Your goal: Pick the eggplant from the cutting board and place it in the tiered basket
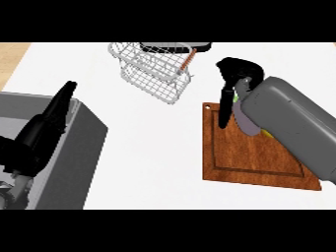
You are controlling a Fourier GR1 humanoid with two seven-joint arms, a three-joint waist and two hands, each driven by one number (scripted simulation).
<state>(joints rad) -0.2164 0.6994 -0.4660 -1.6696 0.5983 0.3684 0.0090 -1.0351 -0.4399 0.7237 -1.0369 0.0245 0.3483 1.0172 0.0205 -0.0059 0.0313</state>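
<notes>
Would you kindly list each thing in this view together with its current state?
Eggplant: on the cutting board, mostly hidden under the right forearm.
Cutting board: flat on the counter, partly covered by the arm.
Tiered basket: upright beyond the board, holding no eggplant.
Right hand: fingers curled, above the board's far edge; whether it holds anything is unclear.
Left hand: open, fingers straight, resting at the left.

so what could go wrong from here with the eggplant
The right hand is down at the cutting board's far edge, and its forearm hides most of the eggplant, so whether it is held cannot be judged. The tiered basket is upright and holds no eggplant. The carry could clip its wire rim.
</notes>
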